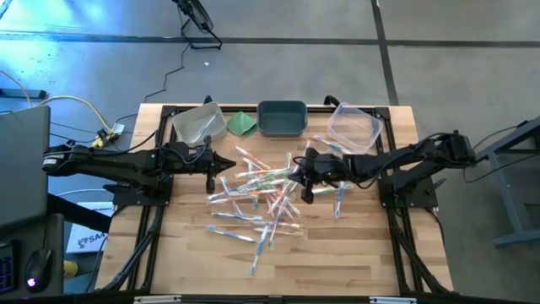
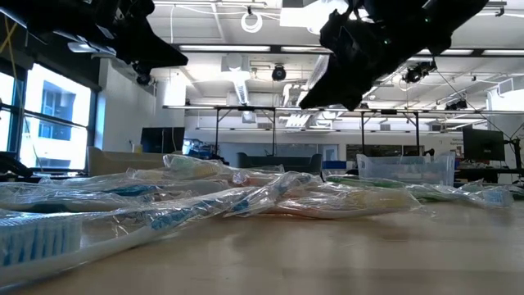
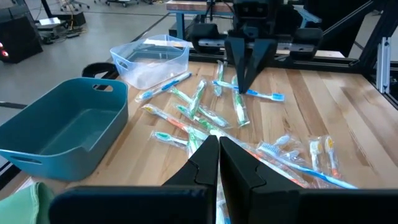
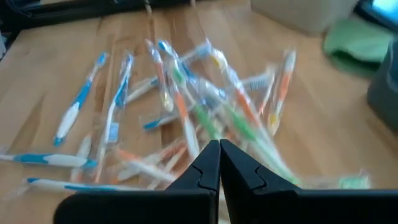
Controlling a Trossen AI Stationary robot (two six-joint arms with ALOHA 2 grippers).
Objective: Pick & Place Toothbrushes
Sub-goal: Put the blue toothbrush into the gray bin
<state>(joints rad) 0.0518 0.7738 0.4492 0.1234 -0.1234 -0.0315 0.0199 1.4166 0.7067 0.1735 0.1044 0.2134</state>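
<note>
Nearest the front edge of the wooden desk (image 1: 337,262), the boards lie bare, and just beyond that begins the scatter of toothbrushes (image 1: 261,198), wrapped in clear film, with blue, green and orange parts. They lie crisscrossed in a loose heap across the middle of the desk, a few stray blue ones lying apart toward the front and toward the right side. In the low view the closest wrapped brush (image 2: 49,242) shows its blue bristles right up against the camera, the heap rising behind it.

Over the left edge of the heap hangs the left gripper (image 1: 221,164), jaws closed with nothing between them; the left wrist view shows the two dark fingers (image 3: 208,163) pressed together above the brushes. Over the right part of the heap hangs the right gripper (image 1: 297,175), jaws likewise closed and empty, its fingers (image 4: 210,167) meeting above a tangle of orange and green brushes.

Farther back, along the rear edge of the desk, stands a row: a clear bin (image 1: 197,125) on the left, a folded green cloth (image 1: 242,124) beside it, a blue-grey bin (image 1: 282,118) in the middle, and a second clear bin (image 1: 353,127) on the right.
</note>
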